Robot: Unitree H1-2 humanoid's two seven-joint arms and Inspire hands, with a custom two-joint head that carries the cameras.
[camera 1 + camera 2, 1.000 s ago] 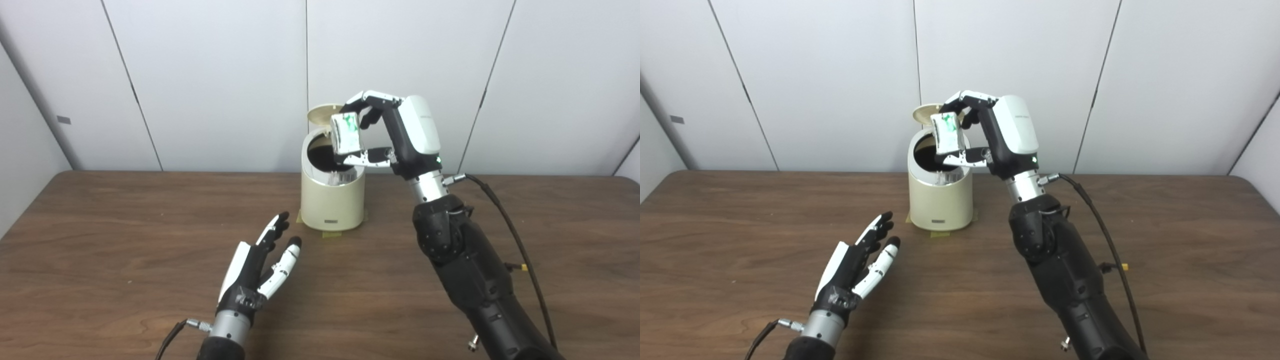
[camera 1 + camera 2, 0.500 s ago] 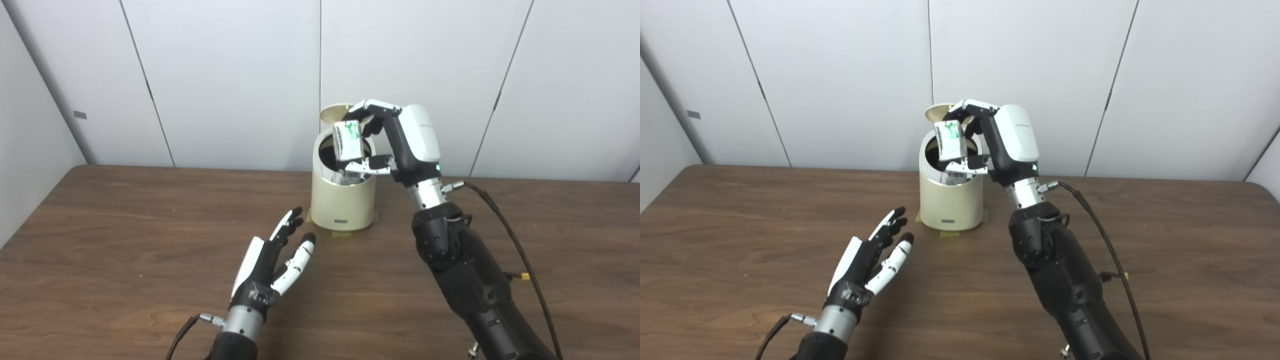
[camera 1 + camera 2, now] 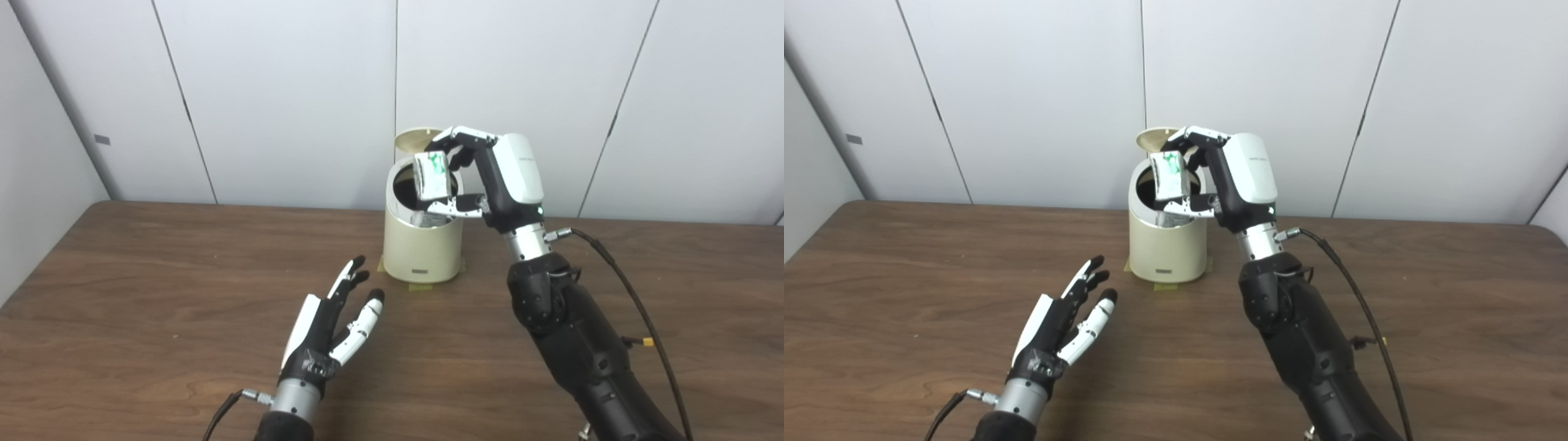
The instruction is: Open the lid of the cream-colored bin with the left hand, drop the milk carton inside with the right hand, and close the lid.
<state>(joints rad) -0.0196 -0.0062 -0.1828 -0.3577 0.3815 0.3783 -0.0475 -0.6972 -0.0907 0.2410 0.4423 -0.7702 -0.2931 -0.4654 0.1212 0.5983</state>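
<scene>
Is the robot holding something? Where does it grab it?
Yes. The right hand holds the milk carton over the open bin, fingers on its top end and thumb under its bottom end. The left hand is open and holds nothing.

One cream-colored bin (image 3: 421,251) is standing on one wooden table (image 3: 153,294), with its one lid (image 3: 414,138) standing raised. One milk carton (image 3: 432,176) is showing above the bin's mouth. Two robot hands are showing: one left hand (image 3: 331,327) and one right hand (image 3: 496,177). One black cable (image 3: 637,312) is trailing beside the right arm.
</scene>
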